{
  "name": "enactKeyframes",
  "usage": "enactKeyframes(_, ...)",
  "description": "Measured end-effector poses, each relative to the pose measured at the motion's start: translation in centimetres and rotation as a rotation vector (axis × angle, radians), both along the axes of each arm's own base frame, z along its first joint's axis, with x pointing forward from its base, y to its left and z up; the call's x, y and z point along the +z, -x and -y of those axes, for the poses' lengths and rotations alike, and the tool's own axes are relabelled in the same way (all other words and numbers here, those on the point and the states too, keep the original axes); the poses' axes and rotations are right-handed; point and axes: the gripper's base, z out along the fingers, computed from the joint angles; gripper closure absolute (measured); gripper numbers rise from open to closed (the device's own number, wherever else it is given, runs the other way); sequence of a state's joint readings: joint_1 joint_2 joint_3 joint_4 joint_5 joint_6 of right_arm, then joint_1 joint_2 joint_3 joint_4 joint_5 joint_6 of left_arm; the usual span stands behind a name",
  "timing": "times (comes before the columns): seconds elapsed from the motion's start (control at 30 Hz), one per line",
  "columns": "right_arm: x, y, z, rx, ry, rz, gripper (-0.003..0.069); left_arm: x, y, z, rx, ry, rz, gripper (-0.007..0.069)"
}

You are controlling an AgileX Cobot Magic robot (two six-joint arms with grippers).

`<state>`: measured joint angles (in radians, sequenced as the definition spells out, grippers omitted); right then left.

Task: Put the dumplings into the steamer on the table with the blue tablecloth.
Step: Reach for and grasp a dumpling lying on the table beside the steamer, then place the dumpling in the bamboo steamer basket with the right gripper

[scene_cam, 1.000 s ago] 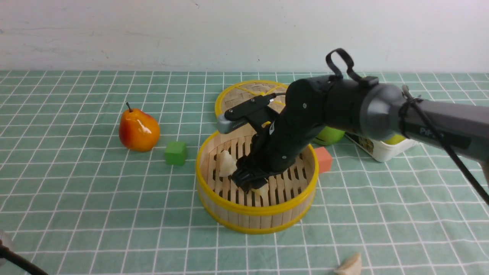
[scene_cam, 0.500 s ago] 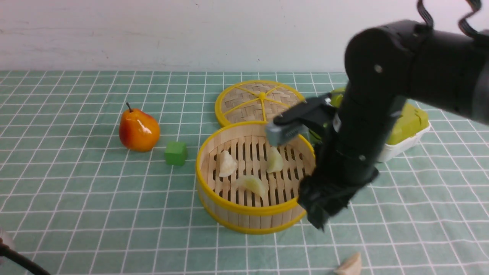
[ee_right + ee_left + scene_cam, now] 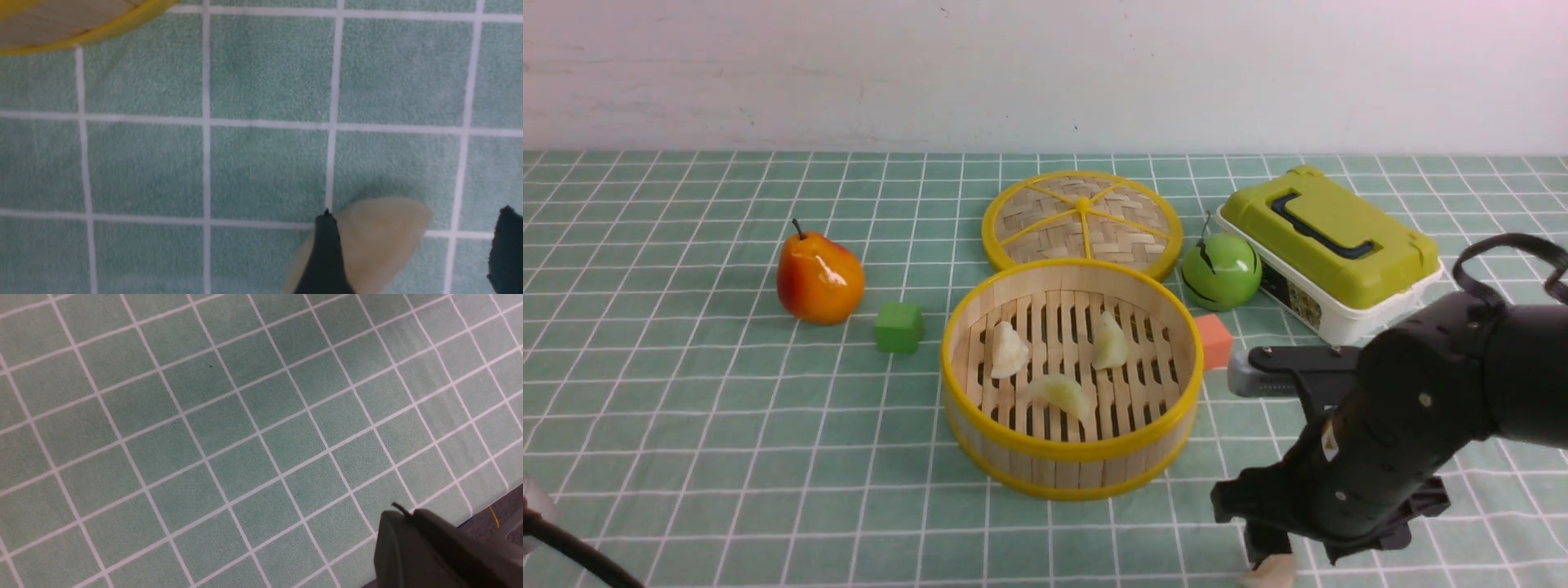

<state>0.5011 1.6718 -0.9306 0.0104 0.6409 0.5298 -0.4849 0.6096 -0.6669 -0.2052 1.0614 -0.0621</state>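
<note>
Three dumplings (image 3: 1009,349) (image 3: 1109,341) (image 3: 1062,394) lie on the slatted floor of the steamer (image 3: 1070,469), which stands uncovered near the middle of the surface (image 3: 686,408) under its blue tablecloth (image 3: 768,506). That makes most of the job done, by my count. One is left: the fourth dumpling (image 3: 1270,572) lies on the cloth at the near edge of the surface, toward the right corner and well apart from the basket.

My right tool (image 3: 414,255) hangs over it with the jaws spread. In the right wrist view one finger crosses in front of the dumpling and the other stands clear beside it, so nothing is gripped yet. What is left, as I judge it, is to close on this last piece, carry it over the yellow rim and let it go inside.

My left tool (image 3: 429,551) idles over bare cloth near the left near corner; only a dark part of it shows, and it is closed.
</note>
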Motion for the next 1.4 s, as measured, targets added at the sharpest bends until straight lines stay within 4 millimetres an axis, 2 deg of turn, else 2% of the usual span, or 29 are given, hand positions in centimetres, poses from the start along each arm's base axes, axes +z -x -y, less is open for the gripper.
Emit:
enactKeyframes(0.17,-1.9,-0.4,-0.4,-0.042,-0.011,-0.040,0.0155,0.0,0.0,0.0,-0.001,0.003,0.002,0.0604)
enactKeyframes(0.37,-1.9,-0.2,-0.7,0.043,-0.018,-0.071,0.0181,0.0,0.0,0.0,-0.003,0.002,0.003,0.0599)
enactKeyframes(0.5,-1.8,0.2,-0.9,0.102,-0.037,-0.108,0.0235,0.0,0.0,0.0,-0.003,0.002,0.003,0.0596)
enactKeyframes(0.53,-1.8,0.5,-1.1,0.128,-0.054,-0.133,0.0280,0.0,0.0,0.0,-0.003,0.003,0.004,0.0595)
enactKeyframes(0.7,-1.9,0.8,-1.3,0.183,-0.066,-0.159,0.0411,0.1,-0.1,0.0,-0.002,0.006,0.009,0.0589)
enactKeyframes(0.8,-1.8,0.8,-1.3,0.207,-0.065,-0.155,0.0420,0.1,-0.1,0.1,-0.002,0.006,0.011,0.0587)
enactKeyframes(0.9,-0.5,0.7,-1.4,0.262,-0.049,-0.163,0.0420,0.1,-0.1,0.1,-0.002,0.006,0.011,0.0586)
enactKeyframes(0.93,0.3,0.4,-1.6,0.272,-0.050,-0.146,0.0420,0.1,-0.1,0.1,-0.002,0.006,0.011,0.0586)
enactKeyframes(1.13,8.3,-3.5,-3.2,0.352,-0.055,0.060,0.0420,0.1,-0.1,0.1,-0.002,0.010,0.010,0.0584)
enactKeyframes(1.2,9.0,-4.4,-3.6,0.358,-0.051,0.090,0.0420,0.1,-0.1,0.1,-0.002,0.011,0.012,0.0582)
enactKeyframes(1.23,9.8,-5.8,-4.3,0.363,-0.054,0.130,0.0420,0.1,-0.1,0.1,-0.001,0.013,0.015,0.0579)
enactKeyframes(1.3,9.9,-7.8,-5.3,0.365,-0.058,0.158,0.0420,0.1,-0.1,0.1,0.000,0.014,0.016,0.0576)
enactKeyframes(1.4,8.0,-10.0,-6.5,0.365,-0.053,0.141,0.0420,0.1,-0.1,0.1,0.000,0.014,0.016,0.0575)
